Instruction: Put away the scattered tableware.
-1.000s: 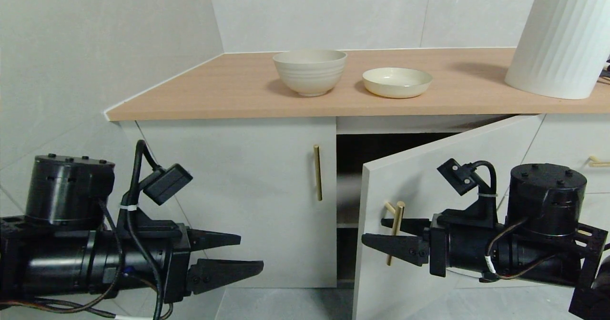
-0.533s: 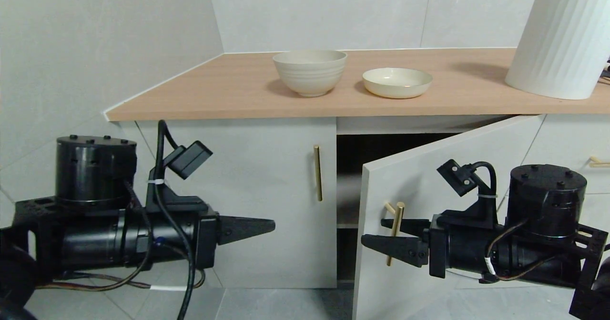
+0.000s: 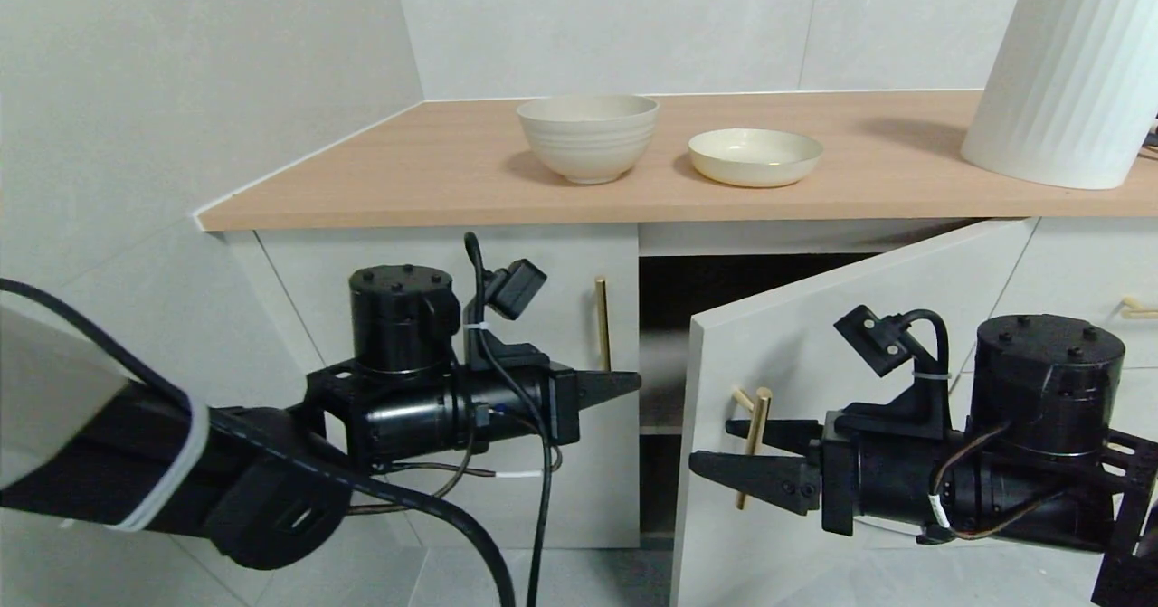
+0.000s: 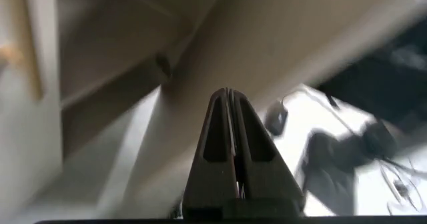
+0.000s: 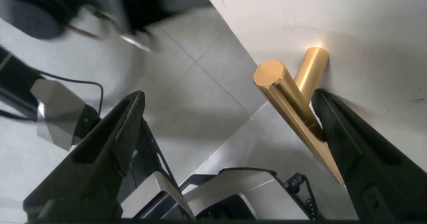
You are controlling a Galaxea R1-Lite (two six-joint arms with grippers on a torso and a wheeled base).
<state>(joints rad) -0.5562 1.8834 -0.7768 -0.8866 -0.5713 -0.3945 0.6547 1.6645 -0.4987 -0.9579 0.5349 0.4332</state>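
A deep cream bowl (image 3: 588, 137) and a shallow cream dish (image 3: 755, 156) stand side by side on the wooden countertop (image 3: 434, 173). Below them, the white cabinet door (image 3: 814, 317) hangs half open. My right gripper (image 3: 715, 449) is open, its fingers either side of the door's gold handle (image 3: 754, 444), which lies close to one finger (image 5: 333, 117) in the right wrist view. My left gripper (image 3: 631, 381) is shut and empty, its tip level with the dark cabinet opening (image 3: 669, 336), beside the closed left door. In the left wrist view the fingers (image 4: 227, 117) are pressed together.
A tall white ribbed container (image 3: 1067, 73) stands at the right end of the counter. The closed left door has a vertical gold handle (image 3: 602, 327). Another gold handle (image 3: 1135, 307) shows at the far right. Tiled walls enclose the counter's left and back.
My left arm has swung right and forward to the cabinet opening, and its fingers went from open to shut. The right gripper stayed at the door handle.
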